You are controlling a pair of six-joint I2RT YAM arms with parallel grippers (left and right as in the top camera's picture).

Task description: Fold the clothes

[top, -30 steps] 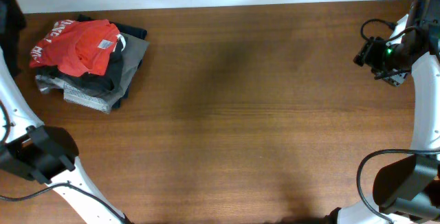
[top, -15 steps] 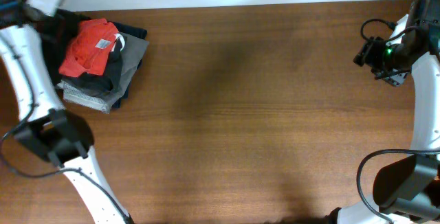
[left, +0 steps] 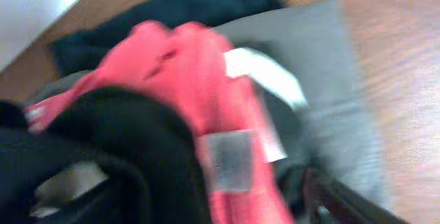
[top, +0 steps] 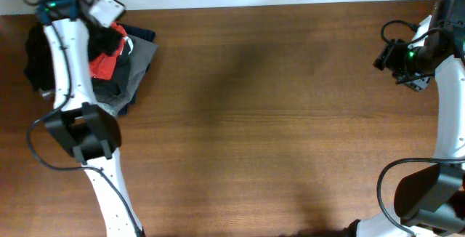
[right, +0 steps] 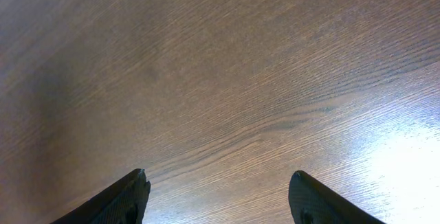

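Note:
The clothes, a black shirt (top: pixel 33 55), lie bunched on the left part of the garment stack. In the blurred left wrist view a fold of the black shirt (left: pixel 103 155) fills the lower left. My left gripper (top: pixel 107 19) hovers over the back of the stack. One finger (left: pixel 337 198) shows far out at the lower right, the other is hidden behind black cloth, and the jaws look open over the red cloth. My right gripper (right: pixel 216 183) is open above bare wood at the far right.
A stack of folded garments stands at the back left: a red garment (top: pixel 104 64) on top, with a grey garment (top: pixel 144 54) and a dark garment (top: pixel 139 32) under it. The wooden table (top: pixel 276 121) stretches between the arms. The right arm (top: pixel 414 55) stays at the right edge.
The left arm has swung from the left edge up and over the garment stack. Black cloth has come onto the garment stack. The right arm has not moved.

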